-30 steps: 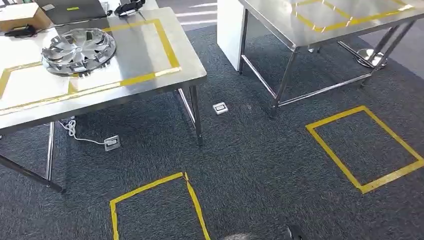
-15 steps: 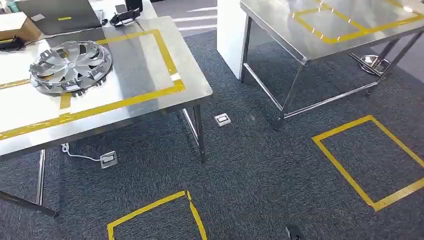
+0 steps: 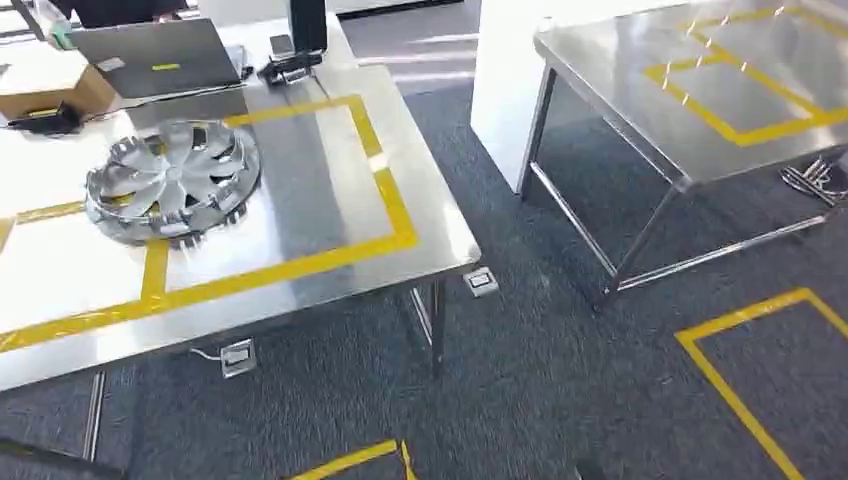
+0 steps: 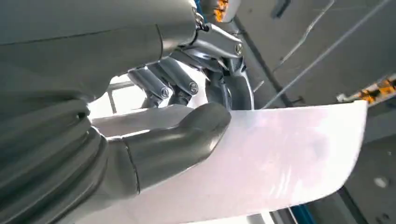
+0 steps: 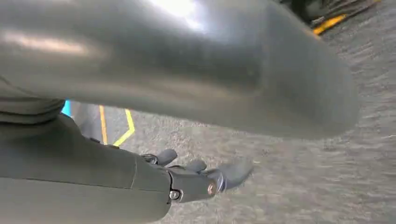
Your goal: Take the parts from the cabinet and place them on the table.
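Observation:
In the left wrist view my left hand [image 4: 187, 102] grips a white glossy curved part [image 4: 280, 158], with the thick thumb pressed on its face and the darker fingers behind its edge. My right hand [image 5: 201, 179] hangs over the grey carpet with its fingers stretched out and nothing in them. The steel table [image 3: 330, 200], marked with yellow tape rectangles, stands ahead on the left in the head view. On it lies a silver hubcap [image 3: 172, 182].
A laptop [image 3: 155, 58] and a cardboard box [image 3: 50, 92] sit at the table's far side. A second steel table [image 3: 640, 110] stands to the right, with carpet between them. Yellow tape [image 3: 745, 400] marks the floor. A floor socket [image 3: 480, 282] lies by the table leg.
The whole head view has shifted: the camera has moved closer to the left table, which now looks larger and lies lower in the picture. The hubcap has stayed in place on the table.

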You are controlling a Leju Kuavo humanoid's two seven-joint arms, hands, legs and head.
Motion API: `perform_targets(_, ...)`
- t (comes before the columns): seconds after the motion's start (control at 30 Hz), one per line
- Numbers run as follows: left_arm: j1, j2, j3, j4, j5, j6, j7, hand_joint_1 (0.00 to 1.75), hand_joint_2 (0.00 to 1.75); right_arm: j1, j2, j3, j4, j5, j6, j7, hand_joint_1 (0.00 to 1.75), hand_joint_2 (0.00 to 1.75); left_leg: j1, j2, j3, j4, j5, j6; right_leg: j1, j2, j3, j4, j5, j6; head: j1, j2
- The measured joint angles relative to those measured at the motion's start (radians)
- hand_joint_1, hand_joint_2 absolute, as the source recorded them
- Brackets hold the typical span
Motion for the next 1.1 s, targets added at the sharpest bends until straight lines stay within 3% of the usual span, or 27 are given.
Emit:
perform_targets(0.03, -0.005, 0.000, 0.000, -0.002, -0.004, 0.000, 0.000, 1.75, 1.75, -0.009, 0.000, 0.000, 0.000, 0.000, -0.002, -0.001, 0.00, 0.00, 0.002, 0.000, -0.027, 0.058, 0.029, -0.002, -0.006, 0.000, 0.024, -0.001, 0.008, -0.008, 0.001, 0.000)
perform_targets(0.07, -0.006, -0.002, -0.001, -0.003, -0.015, 0.000, 0.000, 1.75, 1.75, -0.012, -0.001, 0.000, 0.000, 0.000, -0.003, -0.001, 0.00, 0.00, 0.002, 0.015, -0.066, 0.143, 0.066, -0.007, -0.008, 0.000, 0.048, -0.007, -0.007, -0.017, -0.002, 0.000)
perform_targets(0.1, -0.007, -0.003, 0.000, -0.002, -0.032, 0.000, 0.000, 1.75, 1.75, -0.018, -0.002, -0.001, 0.000, 0.000, -0.004, -0.002, 0.00, 0.00, 0.003, 0.027, -0.114, 0.208, 0.074, -0.012, -0.009, 0.001, 0.066, -0.015, -0.019, -0.022, -0.007, 0.000)
perform_targets(0.13, -0.007, -0.004, 0.000, 0.000, -0.056, 0.000, 0.000, 1.75, 1.75, -0.020, -0.002, -0.001, 0.000, 0.000, -0.004, -0.001, 0.00, 0.00, 0.006, 0.030, -0.159, 0.247, 0.045, -0.015, -0.011, 0.002, 0.083, -0.022, -0.031, -0.022, -0.005, 0.000)
perform_targets(0.17, -0.006, -0.007, 0.000, 0.001, -0.073, 0.000, 0.000, 1.75, 1.75, -0.020, -0.002, -0.002, 0.000, 0.000, -0.004, 0.000, 0.00, 0.00, 0.009, 0.032, -0.199, 0.263, -0.010, -0.018, -0.012, 0.002, 0.102, -0.029, -0.045, -0.021, -0.004, 0.000)
perform_targets(0.23, -0.006, -0.011, 0.002, 0.003, -0.082, 0.000, 0.000, 1.75, 1.75, -0.017, -0.002, -0.007, 0.000, 0.000, -0.004, 0.000, 0.00, 0.00, 0.012, 0.034, -0.250, 0.248, -0.126, -0.023, -0.014, 0.002, 0.142, -0.037, -0.076, -0.020, -0.004, 0.000)
perform_targets(0.27, -0.006, -0.011, 0.002, 0.006, -0.081, 0.000, 0.000, 1.75, 1.75, -0.015, -0.001, -0.007, 0.000, 0.000, -0.004, 0.000, 0.00, 0.00, 0.013, 0.035, -0.269, 0.218, -0.150, -0.027, -0.017, 0.003, 0.165, -0.037, -0.094, -0.019, -0.005, 0.000)
perform_targets(0.3, -0.006, -0.011, 0.002, 0.010, -0.080, 0.000, 0.000, 1.75, 1.75, -0.014, 0.001, -0.007, 0.000, 0.000, -0.004, 0.000, 0.00, 0.00, 0.013, 0.037, -0.278, 0.171, -0.123, -0.029, -0.021, 0.005, 0.188, -0.038, -0.112, -0.015, -0.005, 0.000)
perform_targets(0.33, -0.006, -0.011, 0.002, 0.014, -0.081, 0.000, 0.000, 1.75, 1.75, -0.014, 0.003, -0.007, 0.000, 0.001, -0.003, 0.000, 0.00, 0.00, 0.013, 0.039, -0.283, 0.107, -0.039, -0.028, -0.024, 0.006, 0.210, -0.037, -0.130, -0.010, -0.005, 0.000)
perform_targets(0.37, -0.006, -0.011, 0.002, 0.019, -0.081, 0.000, 0.001, 1.75, 1.75, -0.010, 0.004, -0.007, 0.000, 0.003, -0.003, 0.000, 0.00, 0.00, 0.013, 0.044, -0.289, 0.040, 0.099, -0.028, -0.024, 0.007, 0.211, -0.041, -0.146, -0.003, -0.008, 0.000)
perform_targets(0.4, -0.005, -0.011, 0.002, 0.027, -0.081, 0.000, 0.001, 1.75, 1.75, -0.013, 0.004, -0.007, 0.001, 0.005, -0.003, 0.000, 0.00, 0.00, 0.014, 0.050, -0.306, -0.006, 0.205, -0.025, -0.022, 0.010, 0.231, -0.026, -0.161, 0.004, -0.017, 0.000)
perform_targets(0.47, -0.007, -0.012, 0.000, 0.031, -0.085, 0.000, 0.002, 1.75, 1.75, -0.013, 0.004, -0.008, 0.001, 0.010, -0.003, 0.000, 0.00, 0.00, 0.009, 0.048, -0.298, 0.015, 0.201, -0.007, -0.020, 0.013, 0.233, -0.040, -0.180, 0.021, -0.014, 0.000)
perform_targets(0.57, -0.021, -0.014, 0.002, 0.031, -0.095, 0.001, 0.000, 1.75, 1.75, -0.020, 0.003, -0.008, 0.000, 0.012, -0.003, 0.000, 0.00, 0.00, 0.015, 0.043, -0.285, 0.003, 0.189, 0.012, -0.022, 0.009, 0.250, -0.041, -0.198, 0.037, -0.010, 0.000)
perform_targets(0.63, -0.027, -0.016, 0.003, 0.032, -0.109, 0.001, 0.002, 1.75, 1.75, -0.024, 0.005, -0.008, 0.000, 0.014, -0.002, 0.000, 0.00, 0.00, 0.013, 0.045, -0.274, -0.001, 0.180, 0.025, -0.021, 0.003, 0.186, 0.073, -0.247, 0.043, -0.009, 0.000)
perform_targets(0.7, -0.035, -0.016, 0.008, 0.045, -0.141, 0.001, 0.025, 1.75, 1.75, -0.023, 0.004, -0.008, 0.000, 0.018, -0.002, 0.001, 0.00, 0.00, 0.008, 0.043, -0.268, 0.000, 0.169, 0.034, -0.020, 0.002, 0.073, 0.242, -0.299, 0.045, -0.008, 0.000)
perform_targets(0.73, -0.041, -0.016, 0.017, 0.065, -0.169, 0.001, 0.060, 1.75, 1.75, -0.022, 0.004, -0.008, 0.000, 0.018, -0.002, 0.001, 0.00, 0.00, 0.005, 0.040, -0.264, 0.000, 0.165, 0.034, -0.019, 0.002, 0.038, 0.278, -0.292, 0.042, -0.006, 0.000)
perform_targets(0.77, -0.047, -0.014, 0.026, 0.090, -0.179, 0.001, 0.082, 1.75, 1.75, -0.022, 0.004, -0.008, 0.000, 0.018, -0.002, 0.002, 0.00, 0.00, 0.002, 0.037, -0.256, 0.000, 0.161, 0.035, -0.015, 0.002, 0.026, 0.263, -0.255, 0.036, -0.006, 0.000)
perform_targets(0.8, -0.056, -0.008, 0.035, 0.116, -0.189, 0.001, 0.096, 1.75, 1.75, -0.022, 0.005, -0.008, 0.000, 0.018, -0.002, 0.004, 0.00, 0.00, 0.000, 0.035, -0.251, 0.000, 0.157, 0.036, -0.011, 0.002, 0.033, 0.220, -0.213, 0.030, -0.005, 0.000)
perform_targets(0.87, -0.098, 0.011, 0.069, 0.205, -0.204, 0.000, 0.135, 1.75, 1.75, -0.024, 0.005, -0.008, 0.000, 0.024, -0.002, 0.011, 0.00, 0.00, -0.007, 0.033, -0.236, -0.001, 0.152, 0.036, 0.005, 0.002, 0.100, 0.025, -0.089, -0.002, -0.005, 0.000)
perform_targets(0.9, -0.129, 0.025, 0.084, 0.258, -0.205, -0.001, 0.153, 1.75, 1.75, -0.026, 0.005, -0.008, 0.000, 0.026, 0.000, 0.013, 0.00, 0.00, -0.008, 0.033, -0.232, -0.002, 0.150, 0.034, 0.011, -0.004, 0.110, -0.009, -0.096, -0.019, -0.006, 0.000)
perform_targets(0.97, -0.189, 0.073, 0.116, 0.407, -0.197, -0.015, 0.163, 1.75, 1.75, -0.028, 0.005, -0.008, 0.000, 0.032, 0.009, 0.013, 0.00, 0.00, -0.007, 0.031, -0.237, -0.003, 0.148, 0.022, 0.012, -0.005, 0.111, -0.030, -0.087, -0.014, -0.002, 0.000)
perform_targets(1.0, -0.222, 0.102, 0.130, 0.490, -0.200, -0.018, 0.155, 1.75, 1.75, -0.027, 0.005, -0.008, 0.000, 0.034, 0.012, 0.012, 0.00, 0.00, -0.006, 0.032, -0.236, -0.004, 0.145, 0.025, 0.012, -0.003, 0.111, -0.031, -0.078, 0.010, -0.003, 0.000)
perform_targets(1.03, -0.263, 0.122, 0.141, 0.576, -0.224, -0.018, 0.162, 1.75, 1.75, -0.027, 0.005, -0.008, 0.000, 0.035, 0.015, 0.012, 0.00, 0.00, -0.003, 0.035, -0.236, -0.006, 0.152, 0.017, 0.014, -0.001, 0.110, -0.030, -0.078, 0.000, -0.002, 0.000)
perform_targets(1.1, -0.359, 0.182, 0.155, 0.771, -0.305, -0.012, 0.180, 1.75, 1.75, -0.026, 0.003, -0.008, 0.000, 0.043, 0.024, 0.015, 0.00, 0.00, -0.003, 0.037, -0.234, -0.010, 0.155, 0.012, 0.014, 0.001, 0.109, -0.030, -0.075, -0.005, -0.003, 0.000)
